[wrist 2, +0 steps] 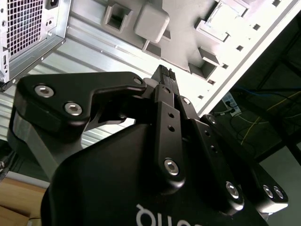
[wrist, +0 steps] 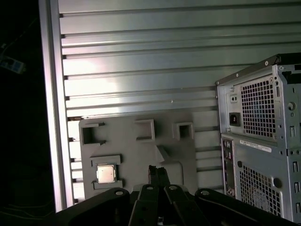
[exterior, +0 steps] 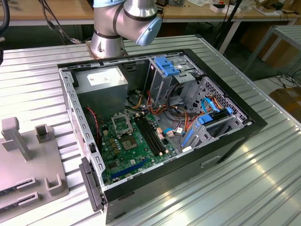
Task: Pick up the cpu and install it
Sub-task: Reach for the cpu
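The gripper hangs above the grey tray, well off its surface. Its black fingertips are pressed together with nothing between them, as both wrist views show.

In the first wrist view the cpu lies below it, flat with its silvery face up. It sits in a square pocket on the side of the tray away from the case. It is off to one side of the fingertips and clear of them, so nothing is touching it. The tray has several other open pockets and raised blocks. It lies on the ribbed metal table, near one table edge.

Just beside the tray stands the case, lying on its side with the cover off. Its vented rear panel faces the tray. In the exterior view the green board lies flat on the case floor. The metal-framed socket sits near the middle of the board, with the long black slots alongside it. Deeper in the case are the silver power supply, a blue drive bracket and a tangle of coloured wires.

Behind the case the arm's base rises from the table. Beyond it are wooden benches.
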